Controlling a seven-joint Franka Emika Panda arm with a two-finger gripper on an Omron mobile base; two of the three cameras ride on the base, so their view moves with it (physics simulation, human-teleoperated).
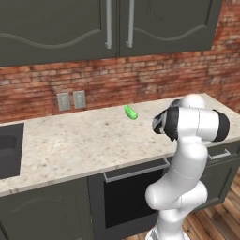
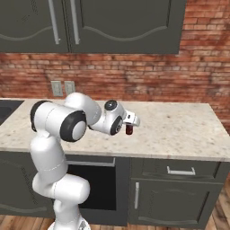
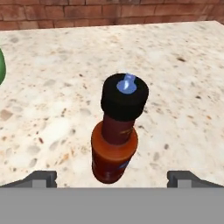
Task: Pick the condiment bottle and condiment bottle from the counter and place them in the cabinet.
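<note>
**Lining up on the red bottle before I close**

I have the two-finger gripper spread wide, holding nothing, its two small dark fingertips standing well apart on either side of the upright dark-red condiment bottle with the black cap. That bottle stands on the speckled beige stone counter, just ahead of the hand and roughly centred between the tips. In the right base view it is the small red shape directly below the white wrist.

The second item, a green bottle lying on its side, rests on the same counter, farther back than the red bottle, toward the red brick wall.

In my judgement the step in hand is the approach to grasp. To do it well, I would come down along the bottle's axis, keep it centred, and close on the red body below the cap rather than on the cap itself, which looks wider and could slip. Approaching skewed risks tipping it. The dark grey upper cabinet doors look closed.
</note>
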